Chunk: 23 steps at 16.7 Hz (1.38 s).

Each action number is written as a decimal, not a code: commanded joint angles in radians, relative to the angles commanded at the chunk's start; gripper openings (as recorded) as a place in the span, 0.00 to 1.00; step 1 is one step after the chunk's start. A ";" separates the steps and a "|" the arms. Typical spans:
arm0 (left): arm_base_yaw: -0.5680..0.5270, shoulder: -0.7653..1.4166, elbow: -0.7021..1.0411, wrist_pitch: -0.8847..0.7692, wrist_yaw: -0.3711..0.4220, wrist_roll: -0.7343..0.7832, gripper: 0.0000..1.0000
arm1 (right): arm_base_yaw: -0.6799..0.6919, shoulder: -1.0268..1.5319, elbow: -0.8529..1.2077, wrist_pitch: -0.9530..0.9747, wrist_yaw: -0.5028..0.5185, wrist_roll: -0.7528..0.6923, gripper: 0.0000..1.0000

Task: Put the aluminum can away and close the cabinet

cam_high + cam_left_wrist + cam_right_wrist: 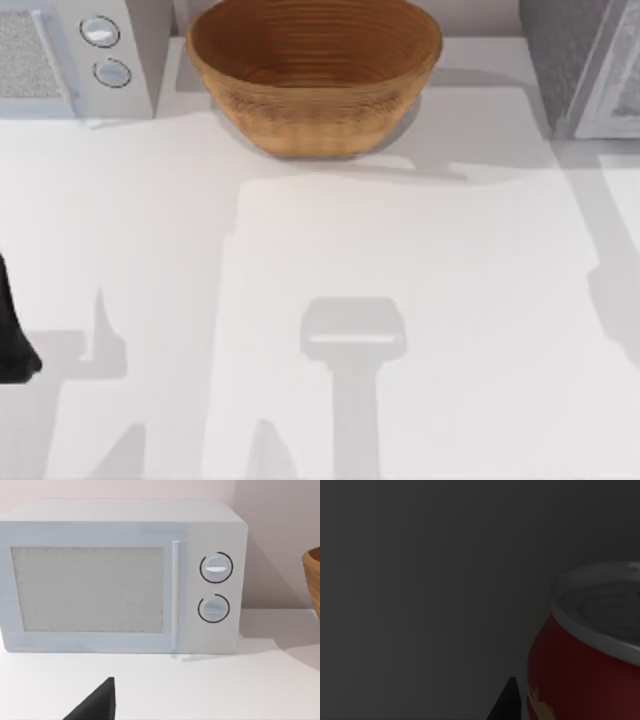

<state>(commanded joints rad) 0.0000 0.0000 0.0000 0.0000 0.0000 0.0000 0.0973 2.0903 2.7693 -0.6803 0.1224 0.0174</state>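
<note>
The aluminum can (580, 670), red with a silver top and a bit of yellow label, stands upright in the dim right wrist view, very close to the camera with a dark grey wall behind it. A black part of my right gripper (507, 702) shows just beside the can; whether it touches the can I cannot tell. The cabinet (575, 60) is a grey box at the table's back right corner, with a paler panel (620, 90) at its right side. My left arm (12, 340) rests at the table's left edge, and a black tip of its gripper (97, 702) faces the microwave.
A large wicker bowl (315, 70) stands at the back middle of the white table (400, 250). A white microwave (125, 575) with two dials sits shut at the back left corner.
</note>
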 joint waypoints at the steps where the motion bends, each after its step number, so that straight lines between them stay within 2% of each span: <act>1: 0.000 0.000 0.000 0.000 0.000 0.000 1.00 | 0.000 0.000 0.000 0.000 0.000 0.000 0.00; 2: 0.000 0.000 0.000 0.000 0.000 0.000 1.00 | 0.000 0.000 0.000 0.000 0.000 0.000 0.00; 15: 0.000 0.000 0.000 0.000 0.000 0.000 1.00 | 0.000 0.000 0.000 0.000 0.000 0.000 0.98; 23: 0.000 0.000 0.000 0.000 0.000 0.000 1.00 | 0.000 0.000 0.000 0.000 0.000 0.000 1.00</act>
<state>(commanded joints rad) 0.0000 0.0000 0.0000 0.0000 0.0000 0.0000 0.0973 2.0903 2.7693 -0.6803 0.1224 0.0174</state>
